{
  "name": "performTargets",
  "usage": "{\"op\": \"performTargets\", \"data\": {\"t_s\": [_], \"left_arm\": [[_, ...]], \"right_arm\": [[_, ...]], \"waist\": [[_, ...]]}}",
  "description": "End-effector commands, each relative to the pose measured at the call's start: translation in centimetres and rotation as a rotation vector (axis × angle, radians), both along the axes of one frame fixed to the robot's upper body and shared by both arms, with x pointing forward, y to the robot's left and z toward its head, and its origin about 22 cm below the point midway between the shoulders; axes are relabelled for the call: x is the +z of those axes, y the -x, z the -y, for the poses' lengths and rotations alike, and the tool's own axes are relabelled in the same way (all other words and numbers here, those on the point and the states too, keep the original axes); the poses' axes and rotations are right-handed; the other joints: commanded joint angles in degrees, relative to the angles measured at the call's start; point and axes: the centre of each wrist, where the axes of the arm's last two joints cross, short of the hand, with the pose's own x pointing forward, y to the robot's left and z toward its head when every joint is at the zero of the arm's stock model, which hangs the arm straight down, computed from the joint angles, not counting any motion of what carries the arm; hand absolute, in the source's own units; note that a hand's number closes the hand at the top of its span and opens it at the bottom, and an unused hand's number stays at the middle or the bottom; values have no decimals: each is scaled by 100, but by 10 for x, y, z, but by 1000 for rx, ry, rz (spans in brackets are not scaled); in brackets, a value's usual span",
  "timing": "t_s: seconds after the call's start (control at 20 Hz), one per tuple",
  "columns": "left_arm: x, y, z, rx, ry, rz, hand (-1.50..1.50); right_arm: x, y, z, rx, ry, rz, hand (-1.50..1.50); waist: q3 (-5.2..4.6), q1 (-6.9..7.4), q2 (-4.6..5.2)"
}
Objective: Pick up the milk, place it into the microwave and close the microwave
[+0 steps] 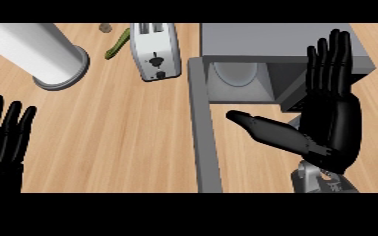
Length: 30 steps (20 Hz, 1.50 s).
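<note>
In the head view our right robot hand (332, 115) is spread open, fingers straight and thumb out, holding nothing, in front of the microwave (280, 40), whose door (203, 130) stands open. We cannot find the milk: it is not on the wooden table (125, 130), and the pale round shape inside the cavity reads as the turntable, so its look stays untold. We would judge a milk carton light, fairly stiff and smooth, best taken round its middle. Our left robot hand (13, 135) rests open at the left edge
</note>
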Motion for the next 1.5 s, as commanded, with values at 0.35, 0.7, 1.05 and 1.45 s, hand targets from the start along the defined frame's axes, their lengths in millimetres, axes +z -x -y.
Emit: {"op": "performTargets", "data": {"t_s": [0.35,0.7,1.05,1.45], "left_arm": [[-6,23,-12,3,4,13,-150],[-6,44,-17,-10,20,0,-150],[-2,50,-24,3,4,-4,-150],[-15,62,-19,-4,12,6,-150]], "right_arm": [[-26,-12,25,-195,51,-76,-150],[-56,-15,40,-258,-15,-134,-150],[-105,8,75,-305,-21,-179,-150],[-143,34,97,-351,-15,-207,-150]], "waist": [[3,-8,4],[4,-3,3],[7,-29,5],[5,-22,-2]]}}
